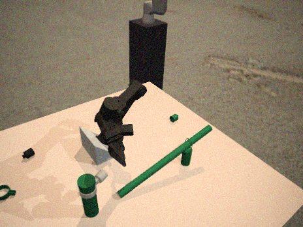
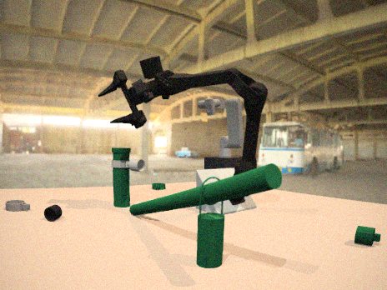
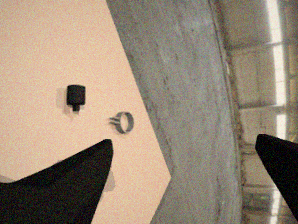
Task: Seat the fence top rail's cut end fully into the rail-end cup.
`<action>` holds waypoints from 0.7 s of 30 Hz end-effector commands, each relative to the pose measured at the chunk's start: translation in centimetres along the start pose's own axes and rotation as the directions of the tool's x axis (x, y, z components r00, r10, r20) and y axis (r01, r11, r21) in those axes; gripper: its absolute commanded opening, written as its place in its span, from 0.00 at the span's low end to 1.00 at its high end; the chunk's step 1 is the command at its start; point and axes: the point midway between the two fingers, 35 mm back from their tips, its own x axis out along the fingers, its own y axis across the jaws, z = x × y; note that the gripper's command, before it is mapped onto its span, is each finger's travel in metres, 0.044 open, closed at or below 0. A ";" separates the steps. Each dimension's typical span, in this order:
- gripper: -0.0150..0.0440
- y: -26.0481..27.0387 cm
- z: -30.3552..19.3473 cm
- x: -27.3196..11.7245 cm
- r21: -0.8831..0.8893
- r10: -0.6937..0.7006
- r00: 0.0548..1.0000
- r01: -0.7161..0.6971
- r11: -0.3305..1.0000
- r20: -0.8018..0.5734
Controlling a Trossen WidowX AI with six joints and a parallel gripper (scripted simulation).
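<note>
The green rail [image 1: 153, 170] [image 2: 167, 202] passes through the wire loop [image 2: 210, 178] above the small post [image 1: 186, 157] [image 2: 210, 242]. It slopes down, its cut end [image 1: 121, 194] [image 2: 133, 209] low at the table, outside the cup. The grey rail-end cup [image 1: 102, 175] [image 2: 138, 165] hangs above and apart from that end, on the brace band [image 1: 88, 194] [image 2: 120, 164] high on the big post [image 1: 91, 207] [image 2: 121, 187], just under its cap [image 1: 86, 180] [image 2: 121, 152]. My gripper [image 2: 105, 108] [image 3: 185, 144] is open and empty, high above the post and clear of the rail.
A pale wedge block [image 1: 95, 148] stands at the arm's base. Loose on the table [image 1: 248, 182] [image 2: 104, 250] are black fittings [image 1: 29, 152] [image 2: 52, 212] [image 3: 76, 95], a grey band [image 2: 15, 209] [image 3: 131, 122], a green ring [image 1: 12, 192] and a green fitting [image 1: 174, 118] [image 2: 364, 236].
</note>
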 end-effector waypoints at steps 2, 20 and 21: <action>1.00 6.0 4.9 -1.4 0.639 0.309 0.947 -0.185 0.747 -0.087; 1.00 12.2 10.0 -5.0 0.946 0.580 0.813 -0.148 0.289 -0.050; 1.00 12.3 10.0 -5.1 0.948 0.583 0.811 -0.146 0.283 -0.049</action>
